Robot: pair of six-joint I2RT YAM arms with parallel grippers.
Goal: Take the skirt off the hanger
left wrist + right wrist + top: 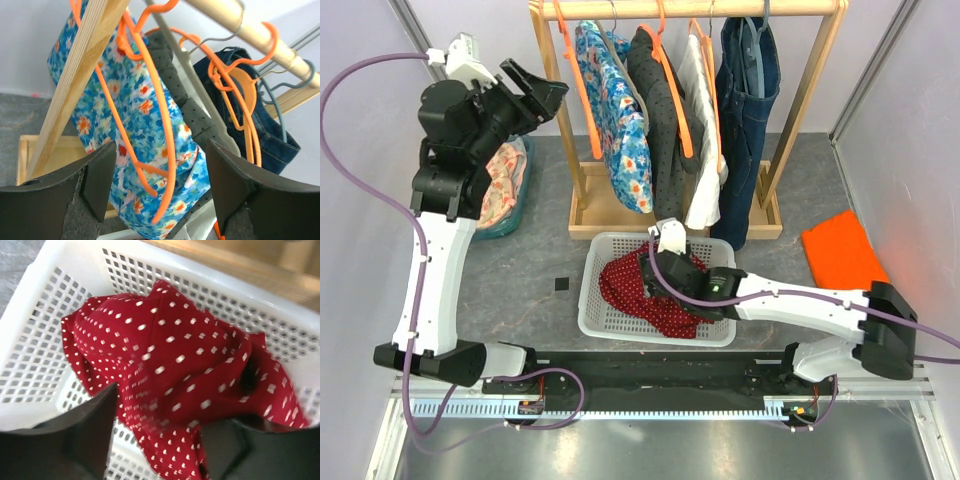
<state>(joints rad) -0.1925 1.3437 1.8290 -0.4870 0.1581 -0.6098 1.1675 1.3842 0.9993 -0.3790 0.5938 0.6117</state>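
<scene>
Red dotted skirt (170, 360) lies bunched in the white basket (590, 300), off any hanger. Your right gripper (160, 437) hangs just over it, jaws apart, gripping nothing. Your left gripper (160, 190) is up by the rack (75, 85), jaws apart too, facing an orange hanger (171, 145).

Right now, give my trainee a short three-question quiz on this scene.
1. Fill in: the left claw faces a floral garment that is mostly ___.
2. True or false: the skirt lies in the basket.
3. The right claw over the basket is: A open, B shut on the skirt, C shut and empty.

Key: 1 blue; 2 true; 3 A.
</scene>
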